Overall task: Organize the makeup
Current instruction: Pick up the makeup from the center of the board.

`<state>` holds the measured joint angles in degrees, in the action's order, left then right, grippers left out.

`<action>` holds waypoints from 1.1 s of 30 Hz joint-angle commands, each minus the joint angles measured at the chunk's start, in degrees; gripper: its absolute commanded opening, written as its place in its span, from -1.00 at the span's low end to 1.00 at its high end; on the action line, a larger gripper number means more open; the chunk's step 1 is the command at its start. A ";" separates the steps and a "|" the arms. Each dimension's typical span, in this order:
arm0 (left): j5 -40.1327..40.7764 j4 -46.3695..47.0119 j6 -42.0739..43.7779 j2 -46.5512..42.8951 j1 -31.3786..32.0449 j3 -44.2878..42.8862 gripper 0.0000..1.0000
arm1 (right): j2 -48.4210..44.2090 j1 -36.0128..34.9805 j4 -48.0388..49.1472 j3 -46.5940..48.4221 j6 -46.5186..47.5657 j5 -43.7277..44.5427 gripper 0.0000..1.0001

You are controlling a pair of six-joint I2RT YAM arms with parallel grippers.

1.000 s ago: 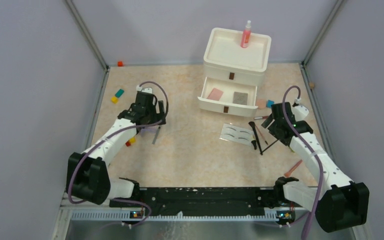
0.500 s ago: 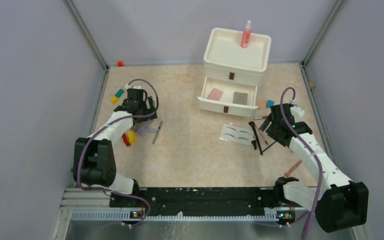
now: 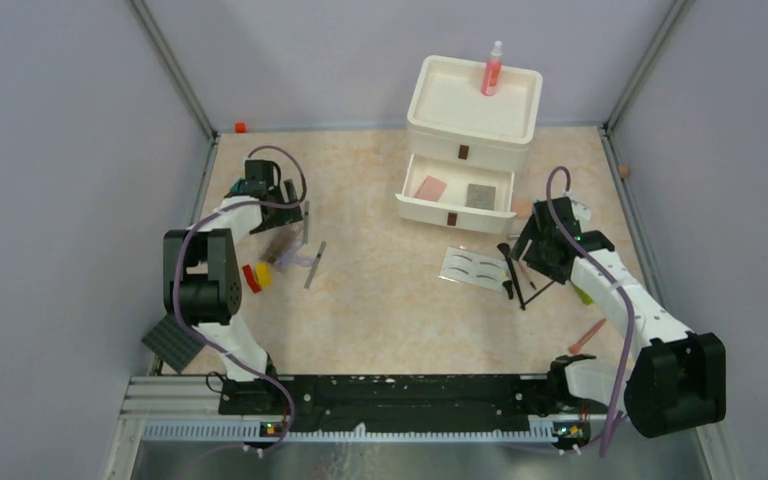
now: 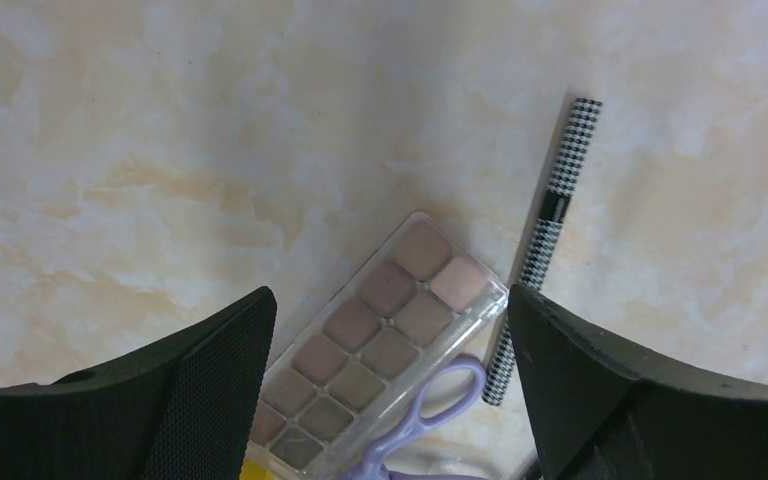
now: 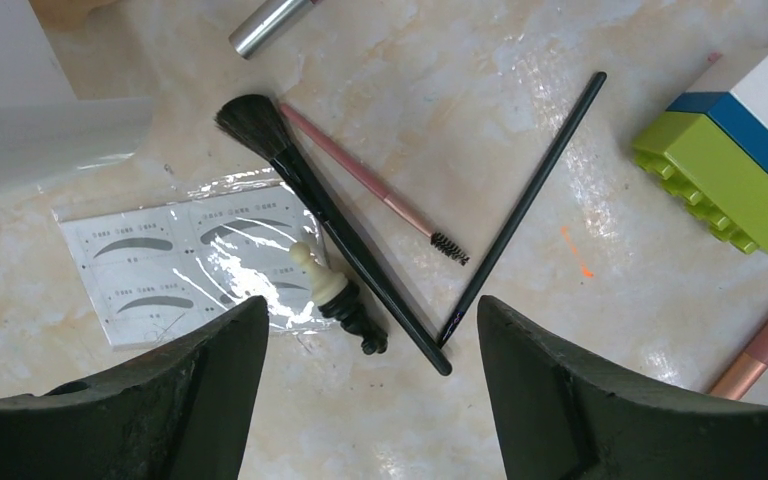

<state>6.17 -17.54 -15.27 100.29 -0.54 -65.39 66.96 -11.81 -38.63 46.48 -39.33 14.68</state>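
Pre-grasp: left tool (image 4: 388, 300) gapes empty over an eyeshadow palette (image 4: 380, 340) at 9 o'clock; right tool (image 5: 370, 305), likewise, over a black brush (image 5: 320, 215) at 3 o'clock. Next, probably: descend, pinch.

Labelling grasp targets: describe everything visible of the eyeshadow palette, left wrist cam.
The eyeshadow palette is a clear plastic case holding two rows of pink, brown and taupe pans. It lies flat on the table, ungripped. A lilac looped handle overlaps one long edge; a houndstooth pen lies beside one corner.
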 commanded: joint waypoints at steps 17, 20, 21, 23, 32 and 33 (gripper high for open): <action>-2.97 0.33 4.87 2.10 -1.18 0.11 0.98 | -5.08 0.47 3.94 -0.51 4.53 -3.40 0.48; -3.68 1.43 5.36 0.96 -1.18 1.28 0.98 | -5.08 0.42 4.00 -0.60 4.66 -3.98 0.48; -3.71 1.31 5.42 0.88 -1.15 1.32 0.98 | -5.13 0.46 4.04 -0.52 4.62 -4.13 0.48; -3.98 1.28 5.62 0.70 -1.18 1.54 0.98 | -5.09 0.46 4.06 -0.43 4.72 -4.29 0.48; -2.75 0.48 6.89 1.75 -0.44 1.88 0.93 | -5.52 0.49 4.18 -0.47 4.98 -5.18 0.48; -2.37 0.22 7.04 2.01 -0.36 1.75 0.91 | -5.58 0.47 4.24 -0.50 5.01 -5.36 0.48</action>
<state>2.42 -16.64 -9.85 102.74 -1.39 -63.94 62.63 -11.46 -35.38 46.13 -35.03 10.17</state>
